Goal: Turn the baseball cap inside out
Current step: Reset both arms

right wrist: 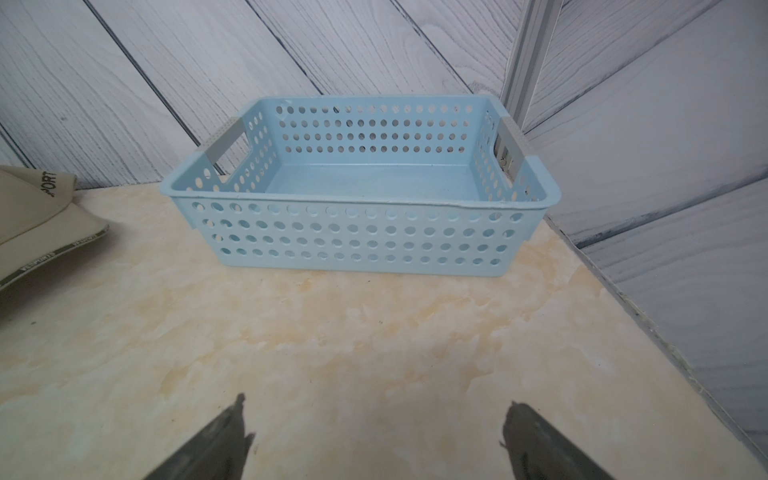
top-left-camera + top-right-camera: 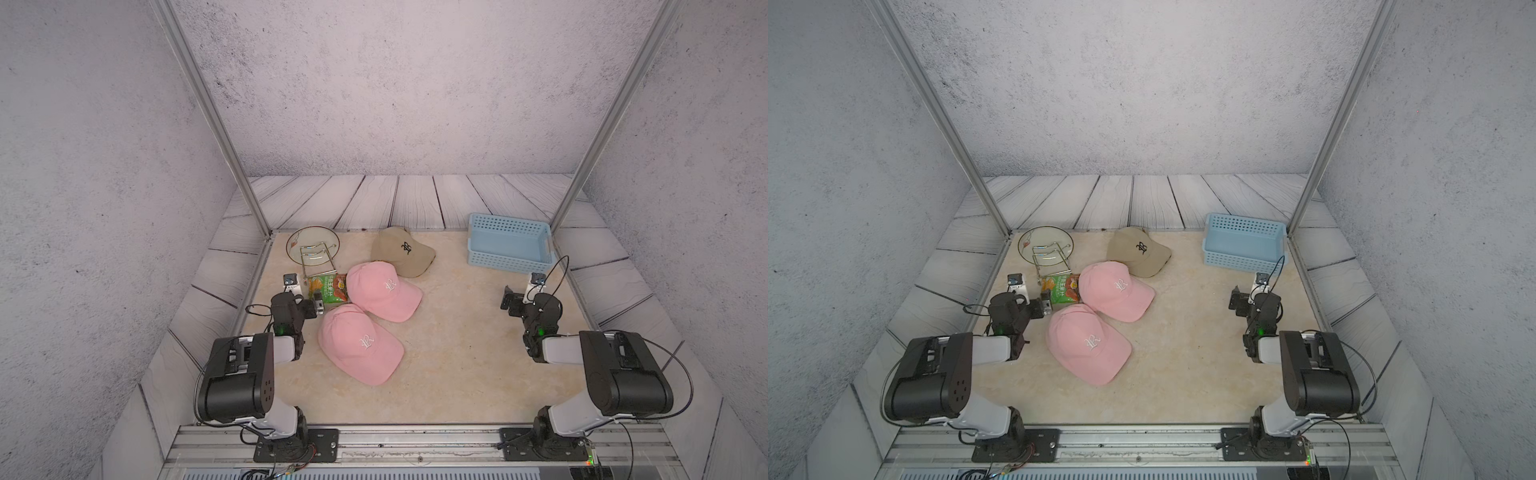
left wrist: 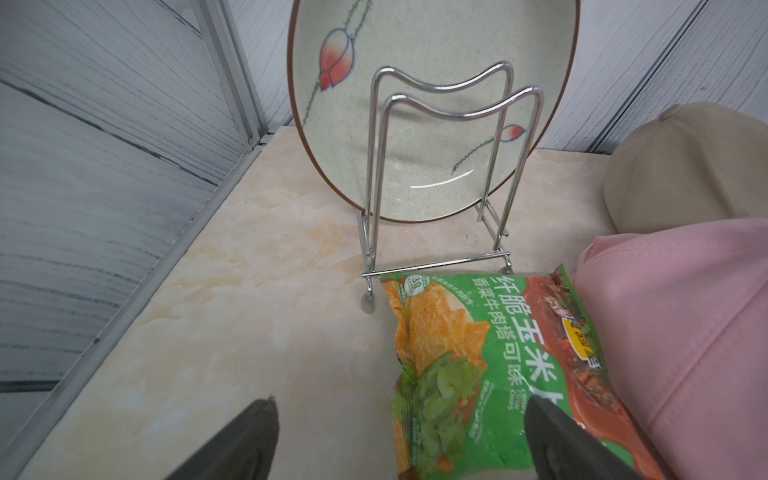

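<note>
1. Near pink cap (image 2: 359,345): crown-up on counter (image 2: 457,353), approx 8 o'clock of centre, just beside left jaws.
2. Left jaws, right jaws: spread wide, both empty.
3. Prob. light; crown soft, brim stiff. Best pinch crown's back rim, push crown thru.

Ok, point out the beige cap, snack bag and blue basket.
beige cap (image 2: 392,253), in a top view, on its crown.
snack bag (image 3: 498,345), left wrist view, on its green front.
blue basket (image 1: 357,237), right wrist view, on its near wall.
</note>
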